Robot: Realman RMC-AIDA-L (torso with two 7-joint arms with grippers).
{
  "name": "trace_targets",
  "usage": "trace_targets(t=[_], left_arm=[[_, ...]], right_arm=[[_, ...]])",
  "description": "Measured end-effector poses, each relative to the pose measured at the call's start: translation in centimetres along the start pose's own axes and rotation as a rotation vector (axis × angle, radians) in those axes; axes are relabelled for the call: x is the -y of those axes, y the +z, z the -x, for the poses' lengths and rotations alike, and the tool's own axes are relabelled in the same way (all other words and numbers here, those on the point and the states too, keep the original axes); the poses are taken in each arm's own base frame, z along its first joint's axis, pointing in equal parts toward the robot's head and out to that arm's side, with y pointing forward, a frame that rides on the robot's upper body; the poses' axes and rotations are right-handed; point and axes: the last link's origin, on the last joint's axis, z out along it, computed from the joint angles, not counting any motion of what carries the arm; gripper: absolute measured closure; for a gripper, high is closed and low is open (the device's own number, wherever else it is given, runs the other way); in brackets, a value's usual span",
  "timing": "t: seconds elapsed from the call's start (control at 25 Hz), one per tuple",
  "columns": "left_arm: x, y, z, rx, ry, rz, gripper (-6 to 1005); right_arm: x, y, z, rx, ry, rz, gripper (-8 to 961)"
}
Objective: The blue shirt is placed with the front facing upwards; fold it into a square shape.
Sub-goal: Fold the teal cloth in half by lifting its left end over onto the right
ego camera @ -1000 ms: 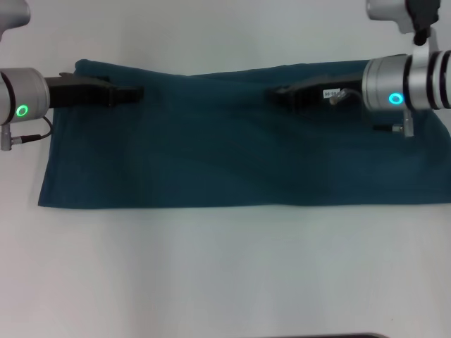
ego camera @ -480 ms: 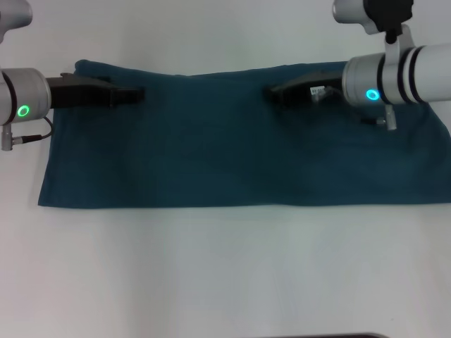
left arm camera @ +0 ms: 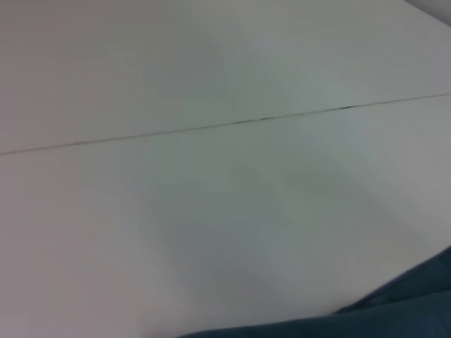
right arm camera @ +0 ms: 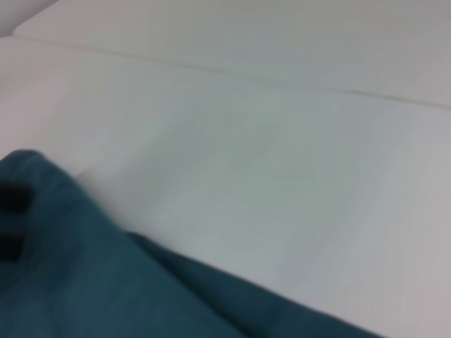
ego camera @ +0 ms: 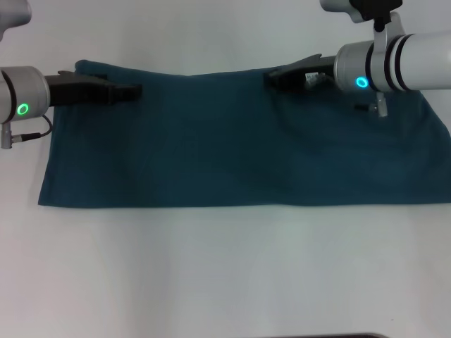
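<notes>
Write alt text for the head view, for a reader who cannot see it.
A dark teal-blue cotton shirt, folded into a long band, lies across a white table. The left gripper and the right gripper reach inward over its far edge from opposite sides.

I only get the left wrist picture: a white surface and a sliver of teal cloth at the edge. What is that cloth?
Observer: It is the blue shirt, lying on the white table as a long flat band.
Operator: Where are the arms?
Observer: The left gripper is over the band's far edge, near its left end.
Operator: And the other one?
Observer: The right gripper is at the same far edge, right of the middle.
</notes>
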Motion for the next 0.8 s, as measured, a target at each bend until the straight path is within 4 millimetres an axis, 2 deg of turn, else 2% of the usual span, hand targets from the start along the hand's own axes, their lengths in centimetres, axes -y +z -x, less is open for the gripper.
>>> trace_targets(t=[0.16, 0.32, 0.8], left_arm=[[0.1, 0.0, 0.0, -0.001, 0.0, -0.003, 203], [0.0, -0.1, 0.0, -0.001, 0.001, 0.0, 203], [-0.1, -0.1, 0.3, 0.007, -0.002, 0.012, 204]], right_arm=[[0.9, -0.6, 0.5, 0.068, 0.034, -0.019, 873], [1.7, -1.8, 0.1, 0.121, 0.055, -0.007, 870], [4.3, -6.9, -4.1, 0.145, 0.128, 0.029, 860]])
